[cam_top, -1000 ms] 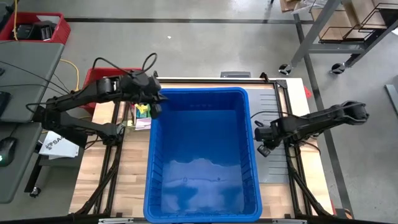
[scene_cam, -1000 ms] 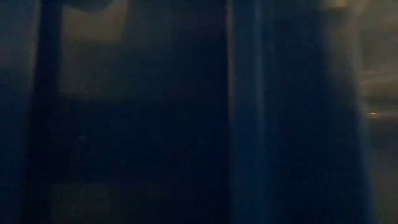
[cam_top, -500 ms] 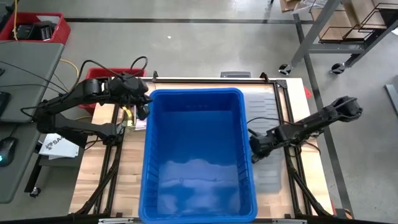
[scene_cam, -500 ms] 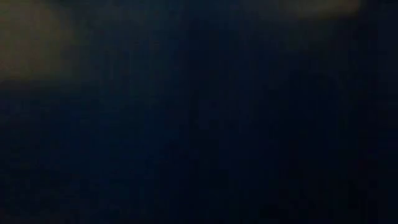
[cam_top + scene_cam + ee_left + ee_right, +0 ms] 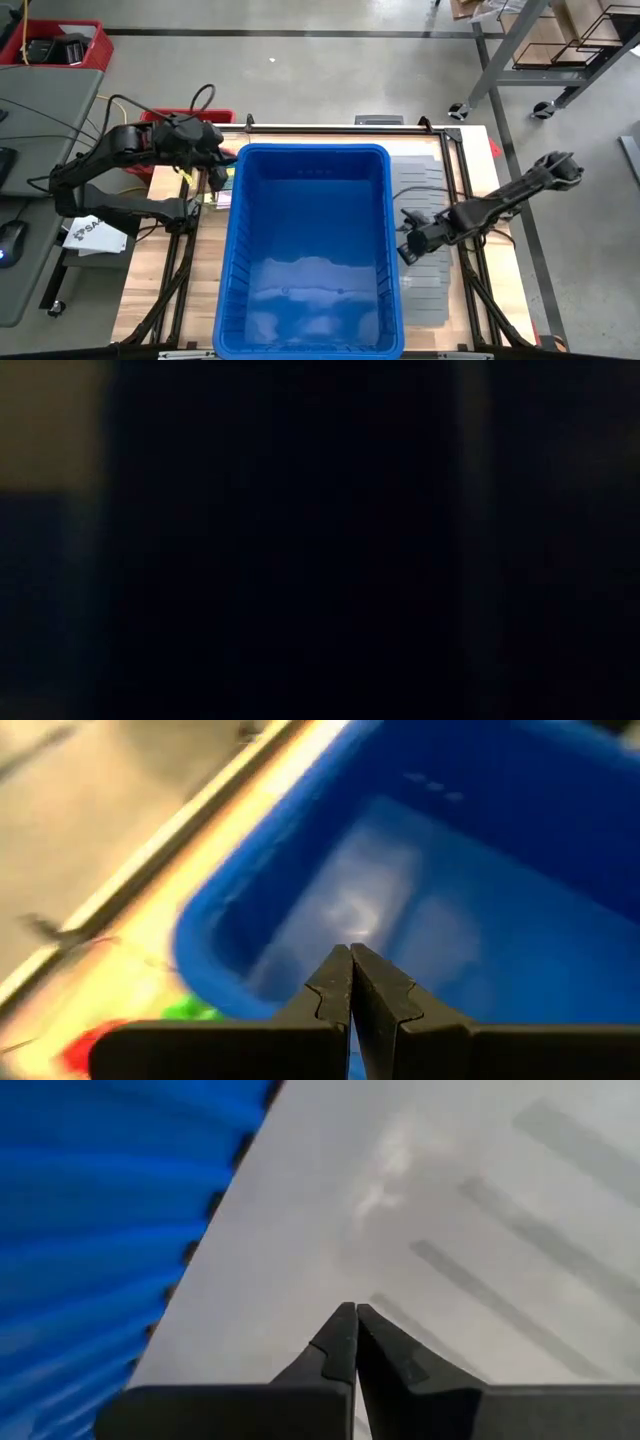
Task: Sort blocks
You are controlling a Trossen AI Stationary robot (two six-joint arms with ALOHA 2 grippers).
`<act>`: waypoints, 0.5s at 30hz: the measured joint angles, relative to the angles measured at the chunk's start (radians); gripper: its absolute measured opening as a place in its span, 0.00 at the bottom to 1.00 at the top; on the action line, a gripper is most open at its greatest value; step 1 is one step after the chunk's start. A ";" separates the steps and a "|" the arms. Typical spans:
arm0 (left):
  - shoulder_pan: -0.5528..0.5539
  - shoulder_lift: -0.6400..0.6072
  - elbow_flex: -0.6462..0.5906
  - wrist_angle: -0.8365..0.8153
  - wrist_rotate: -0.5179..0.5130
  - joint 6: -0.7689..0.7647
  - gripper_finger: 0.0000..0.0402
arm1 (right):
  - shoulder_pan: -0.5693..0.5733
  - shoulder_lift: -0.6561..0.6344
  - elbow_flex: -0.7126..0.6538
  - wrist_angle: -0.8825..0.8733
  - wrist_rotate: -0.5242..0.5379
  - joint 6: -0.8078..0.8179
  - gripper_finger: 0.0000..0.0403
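A large blue bin (image 5: pixel 310 149) fills the middle of the wooden table. Beside its far left corner lie a few small blocks (image 5: pixel 223 192), mostly hidden by my left arm. The left wrist view shows a green block (image 5: pixel 190 1010) and a red block (image 5: pixel 85 1045) outside the bin's rim (image 5: pixel 205 955). My left gripper (image 5: pixel 222 174) is shut at that corner, and its tips (image 5: pixel 352 955) show against the bin's inside. My right gripper (image 5: pixel 408 246) is shut beside the bin's right wall (image 5: pixel 90 1230), over a grey panel (image 5: pixel 400 1210). The low view is dark. My left gripper slants down at the bin's far left corner, shut. I cannot tell whether its fingers (image 5: pixel 335 985) touch the wall. My right gripper points steeply down next to the bin's right wall, over the grey panel. Whether its fingers (image 5: pixel 340 1340) touch either one, I cannot tell.
Grey divider panels (image 5: pixel 432 290) lie flat on the table to the right of the bin. A red crate (image 5: pixel 160 122) stands behind the left arm at the far left. Bare wood (image 5: pixel 160 290) shows left of the bin, and a black metal frame (image 5: pixel 470 290) runs along the table's sides.
The blue bin has slid toward the table's left edge. My left gripper has drawn back to the left with the bin's far left corner. My right gripper has swung left and toward the near edge, following the bin's right wall. The grey panel now reaches closer to the near edge.
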 joint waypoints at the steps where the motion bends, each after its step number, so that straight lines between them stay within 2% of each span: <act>1: -0.004 0.001 0.011 -0.008 0.052 0.000 0.00 | 0.000 -0.011 0.030 -0.048 0.019 -0.014 0.00; 6: -0.105 0.029 0.027 -0.120 0.291 -0.022 0.00 | 0.000 -0.048 0.177 -0.327 0.109 -0.010 0.00; 12: -0.367 0.107 0.008 -0.261 0.416 -0.001 0.00 | 0.000 -0.067 0.366 -0.560 0.227 0.029 0.00; 15: -0.511 0.126 0.008 -0.285 0.473 -0.104 0.00 | 0.000 -0.067 0.456 -0.699 0.270 0.022 0.00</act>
